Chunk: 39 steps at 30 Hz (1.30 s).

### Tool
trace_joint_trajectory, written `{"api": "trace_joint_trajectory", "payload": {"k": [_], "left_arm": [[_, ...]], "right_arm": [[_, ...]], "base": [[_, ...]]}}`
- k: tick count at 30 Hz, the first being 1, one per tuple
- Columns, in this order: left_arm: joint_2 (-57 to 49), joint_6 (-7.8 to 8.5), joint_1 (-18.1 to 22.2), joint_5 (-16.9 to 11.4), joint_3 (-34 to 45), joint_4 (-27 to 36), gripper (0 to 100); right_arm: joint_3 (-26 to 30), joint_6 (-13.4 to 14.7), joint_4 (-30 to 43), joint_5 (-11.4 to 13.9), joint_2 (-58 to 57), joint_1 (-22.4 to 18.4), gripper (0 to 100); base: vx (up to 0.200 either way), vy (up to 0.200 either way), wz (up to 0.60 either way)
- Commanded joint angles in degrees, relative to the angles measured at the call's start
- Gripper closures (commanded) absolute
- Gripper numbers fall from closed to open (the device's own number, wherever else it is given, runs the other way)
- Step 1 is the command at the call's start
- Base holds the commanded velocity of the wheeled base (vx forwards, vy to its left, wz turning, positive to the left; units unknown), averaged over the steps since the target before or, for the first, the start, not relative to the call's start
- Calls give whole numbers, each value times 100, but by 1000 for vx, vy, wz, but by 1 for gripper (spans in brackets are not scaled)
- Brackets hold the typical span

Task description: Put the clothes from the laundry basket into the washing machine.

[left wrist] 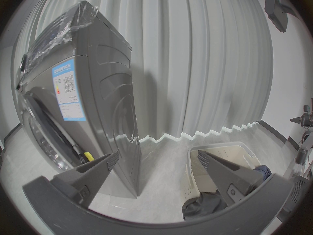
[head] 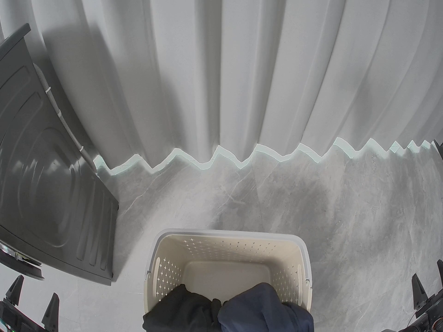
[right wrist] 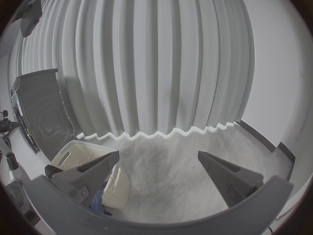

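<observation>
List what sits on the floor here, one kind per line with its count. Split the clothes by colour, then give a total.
Black garment: 1
Navy garment: 1
Laundry basket: 1
Washing machine: 1
Total: 4
Both garments lie in the basket at its near end. More pieces could be hidden under them.

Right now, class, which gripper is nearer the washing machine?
Left. The left gripper hangs beside the washing machine; the right gripper lies across the laundry basket from it.
</observation>
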Motion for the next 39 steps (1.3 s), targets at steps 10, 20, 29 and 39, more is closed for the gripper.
{"api": "trace_joint_trajectory", "payload": {"k": [10, 20, 29, 39], "left_arm": [[-95, -1, -1, 4, 92, -1, 0], [-95, -1, -1, 4, 92, -1, 0], [-95, -1, -1, 4, 92, -1, 0], [-95, -1, -1, 4, 92, -1, 0]], "right_arm": [[101, 1, -4, -1, -51, 0, 0], [101, 1, 4, -1, -51, 0, 0], [101, 1, -4, -1, -51, 0, 0], [101, 1, 4, -1, -51, 0, 0]], "base": [[20, 0, 0], [100, 0, 0], [0, 0, 0], [0, 0, 0]]}}
